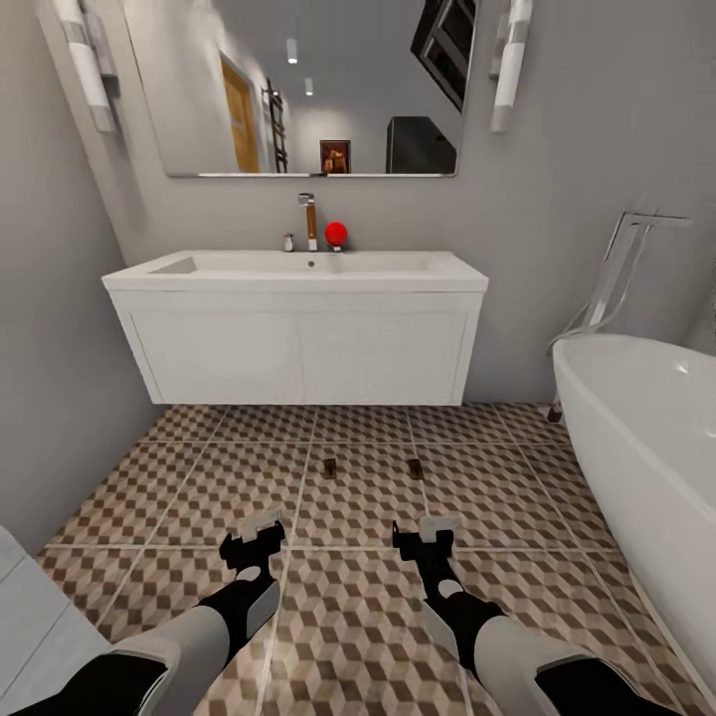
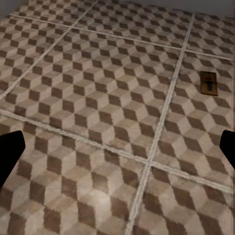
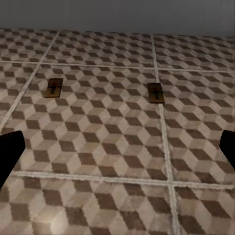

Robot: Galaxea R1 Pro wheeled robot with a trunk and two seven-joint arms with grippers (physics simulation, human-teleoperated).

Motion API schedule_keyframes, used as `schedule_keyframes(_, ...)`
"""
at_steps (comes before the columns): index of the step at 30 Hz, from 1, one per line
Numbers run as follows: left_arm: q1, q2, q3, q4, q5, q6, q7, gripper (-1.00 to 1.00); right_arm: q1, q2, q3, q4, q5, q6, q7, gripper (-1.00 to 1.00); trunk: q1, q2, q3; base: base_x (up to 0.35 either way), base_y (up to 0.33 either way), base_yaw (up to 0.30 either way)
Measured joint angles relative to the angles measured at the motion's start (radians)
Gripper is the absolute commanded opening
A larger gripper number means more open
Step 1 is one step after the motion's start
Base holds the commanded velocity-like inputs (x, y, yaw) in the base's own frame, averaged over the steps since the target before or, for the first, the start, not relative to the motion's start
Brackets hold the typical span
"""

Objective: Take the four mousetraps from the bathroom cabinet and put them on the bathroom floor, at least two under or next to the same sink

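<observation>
Two mousetraps (image 1: 327, 466) (image 1: 414, 465) lie on the tiled floor (image 1: 199, 497) before the sink (image 1: 298, 338) (long axes toward it), just ahead of both empty, wide-open pincers (image 1: 254, 542) (image 1: 423, 542).

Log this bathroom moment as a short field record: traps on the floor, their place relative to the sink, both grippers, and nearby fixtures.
mousetraps in view: two, left mousetrap and right mousetrap
surface: both flat on the bathroom floor
relation to bathroom sink: on the tiles in front of it, not under it
left gripper: open, empty, above the tiles
right gripper: open, empty, above the tiles
other fixtures: bathtub at right, mirror above the sink
</observation>
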Motion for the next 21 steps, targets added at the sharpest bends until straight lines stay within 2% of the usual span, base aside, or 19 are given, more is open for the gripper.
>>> schedule_keyframes(21, 0.000, 0.002, 0.000, 0.017, 0.006, 0.000, -0.003, 1.00, 0.000, 0.000, 0.002, 0.001, 0.003, 0.001, -0.012, 1.00, -0.009, 0.005, 0.081, 0.000, 0.000, 0.000)
